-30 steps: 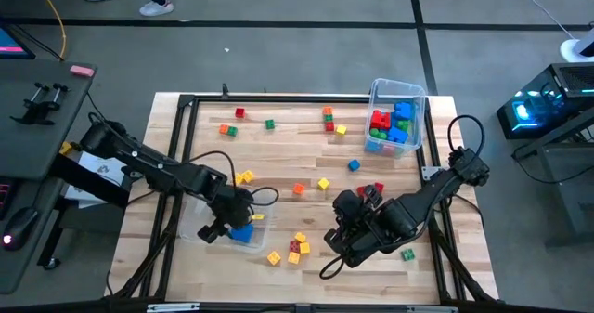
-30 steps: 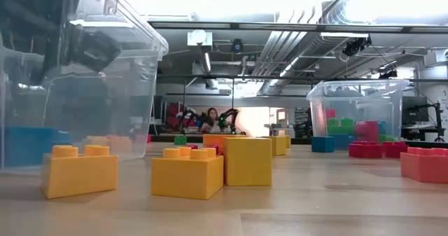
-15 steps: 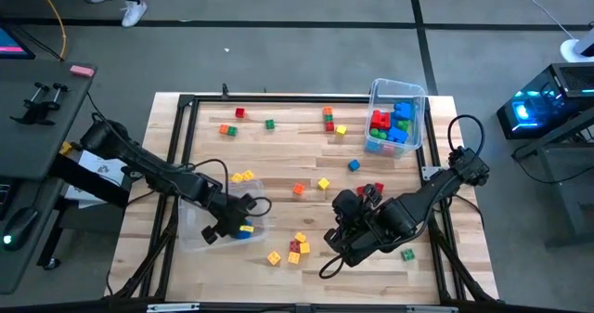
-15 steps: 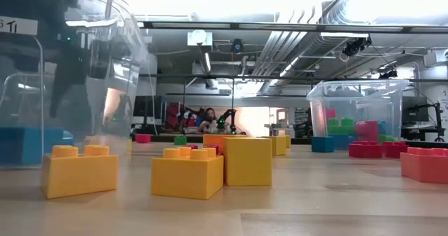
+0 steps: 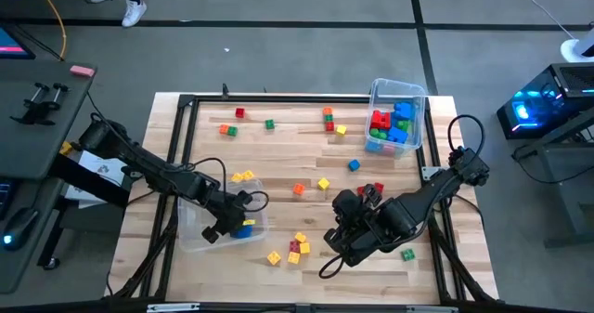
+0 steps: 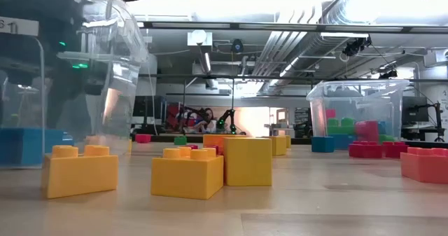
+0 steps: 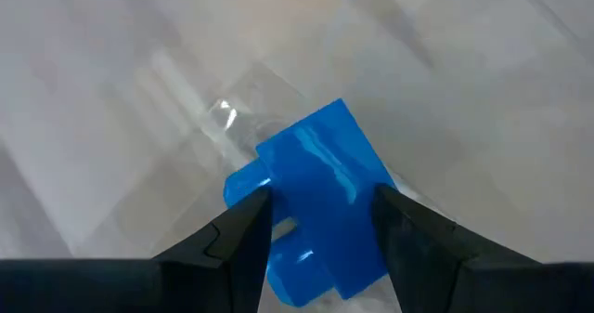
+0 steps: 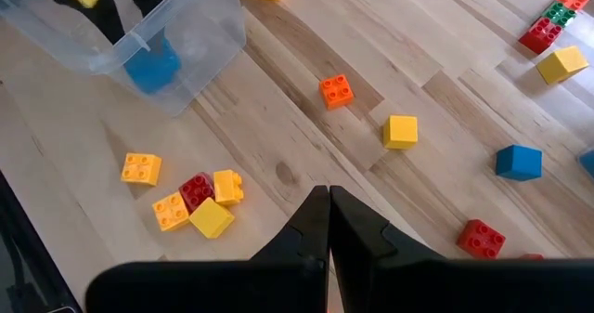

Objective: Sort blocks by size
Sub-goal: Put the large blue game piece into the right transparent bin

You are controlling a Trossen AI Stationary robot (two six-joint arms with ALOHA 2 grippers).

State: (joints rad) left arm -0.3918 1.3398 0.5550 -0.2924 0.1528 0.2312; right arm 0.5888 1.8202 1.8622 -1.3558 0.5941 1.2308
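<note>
Two arms shared the table: at near left, the left gripper reached into a clear bin, its fingers open around a blue block. Loose blocks lay scattered mid-table, and the right gripper hovered near right, fingers pressed together, holding nothing.

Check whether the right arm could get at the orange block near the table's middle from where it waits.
Probably yes: the orange block lies alone on bare wood ahead of the shut right gripper, nothing between.

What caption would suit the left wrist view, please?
Left pincer straddling a blue block inside the clear bin.
</note>
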